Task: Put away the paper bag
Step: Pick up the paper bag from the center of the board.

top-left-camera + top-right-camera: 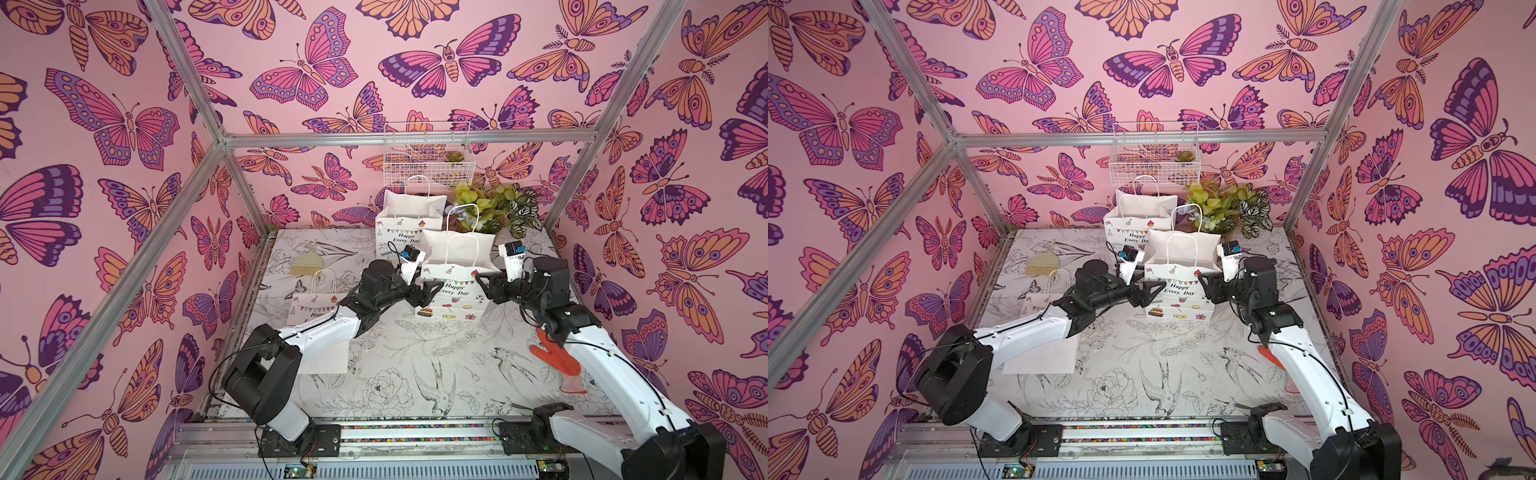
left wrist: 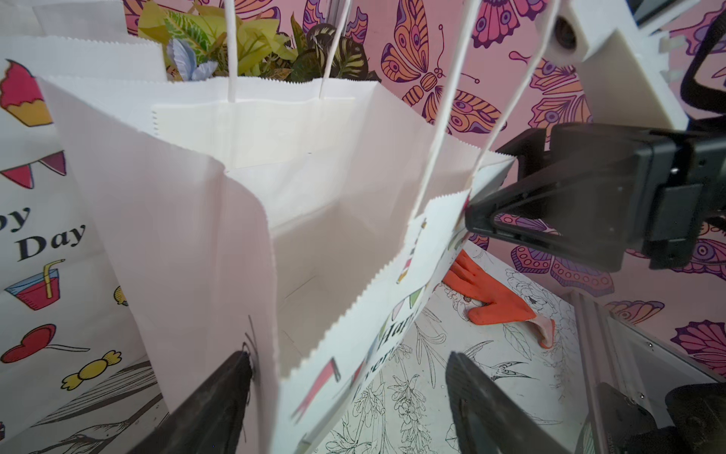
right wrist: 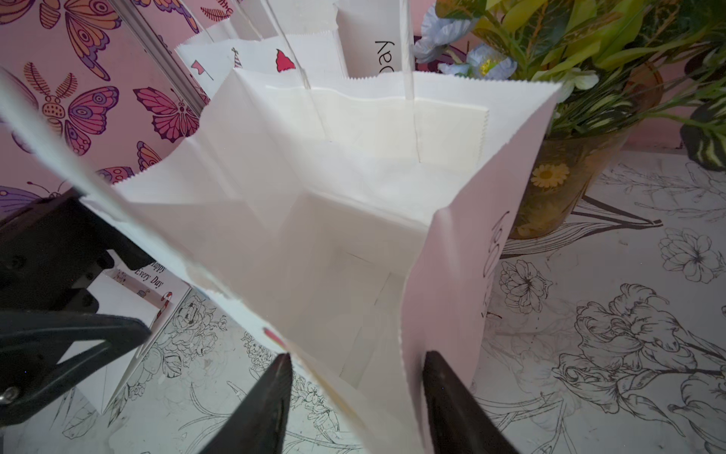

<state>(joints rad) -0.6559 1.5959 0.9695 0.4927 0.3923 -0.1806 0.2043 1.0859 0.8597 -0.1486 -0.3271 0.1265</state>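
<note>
Left gripper (image 2: 349,365) and right gripper (image 3: 358,355): jaws parted, each straddling one side rim of the paper bag (image 1: 455,286), not clamped. Bag stands upright, mouth open, just in front of the plant (image 1: 494,208). Judged: nothing stowed; gripping, folding, storing remain. Second bag (image 1: 405,232) crowds the plant side; tabletop (image 1: 415,353) away from the plant is only partly free.

Top views look down; wrist views closely share the paper bag (image 2: 188,236).

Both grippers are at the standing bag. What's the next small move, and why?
Probably close both jaws: the left gripper and right gripper each straddle a wall of the open paper bag, neither yet pinching it.
</note>
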